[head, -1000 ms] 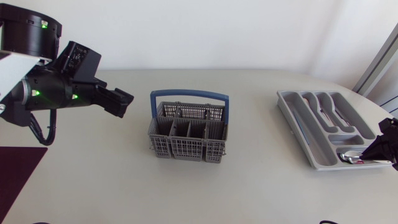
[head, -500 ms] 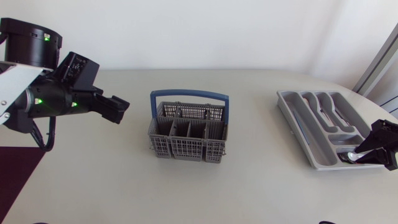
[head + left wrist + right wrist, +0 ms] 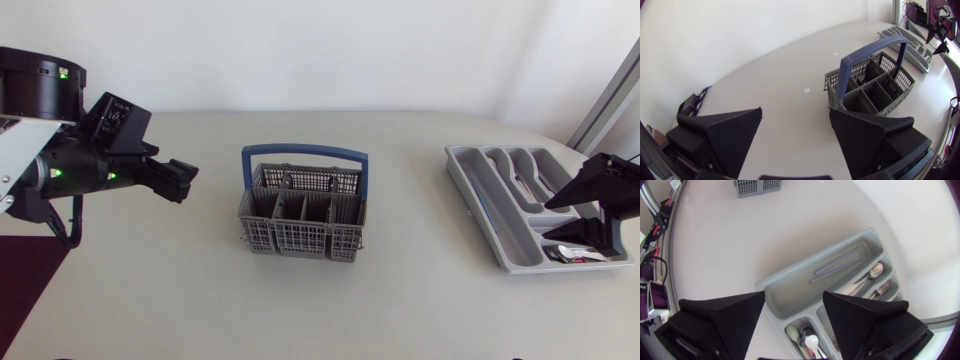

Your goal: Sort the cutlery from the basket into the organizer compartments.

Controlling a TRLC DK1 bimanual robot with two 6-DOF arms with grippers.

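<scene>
- Left gripper hangs above the table, well to the left of the basket, its broad black wedge fingers spread wide with nothing between them
- From its own wrist view the left gripper frames bare tabletop, with the basket ahead and off to one side
- Right gripper sits over the near end of the organizer, fingers parted and empty
- Looking down between them: two slim grey-blue sticks lie in the long compartment, and small spoons lie in the short one beneath the gripper
- Spoons and a fork lie in the narrow slots
- The organizer is smooth moulded grey plastic with rounded corners, on the table's right side, well apart from the basket
- The basket is grey plastic lattice split by dividers, with a blue arched handle, mid-table
- The table is off-white and matte, with a curved edge
</scene>
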